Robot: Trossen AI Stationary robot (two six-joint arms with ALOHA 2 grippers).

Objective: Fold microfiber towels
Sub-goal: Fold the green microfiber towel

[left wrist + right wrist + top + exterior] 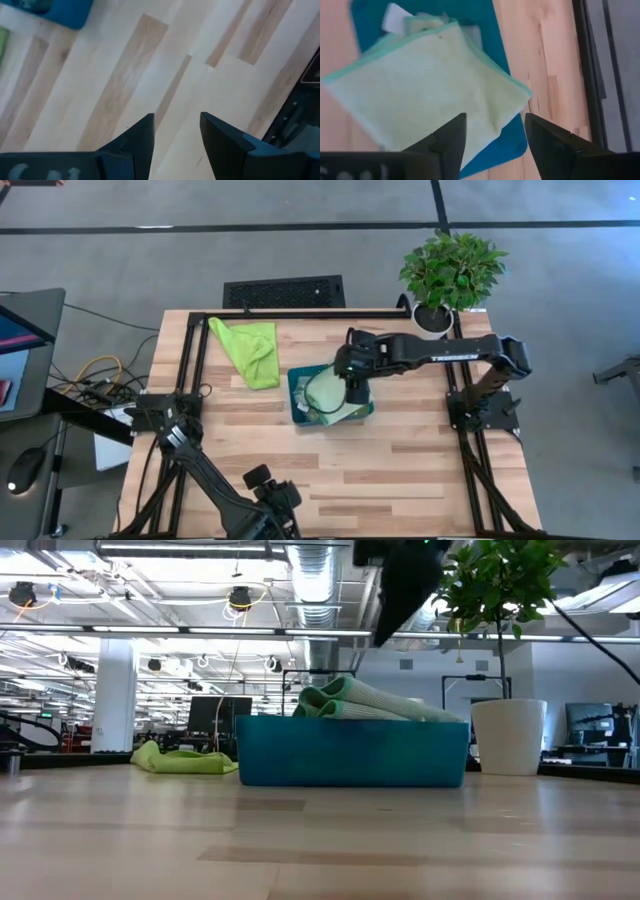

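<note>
Right gripper (492,132) directly over teal tray (512,132), fingers apart, nothing held. Sage towel (430,85) folded, lying skewed atop the tray stack, corner overhanging: could slide off. Lime towel (253,350) unfolded on table (400,470). Left gripper (176,131) moving near edge, fingers apart.
</note>
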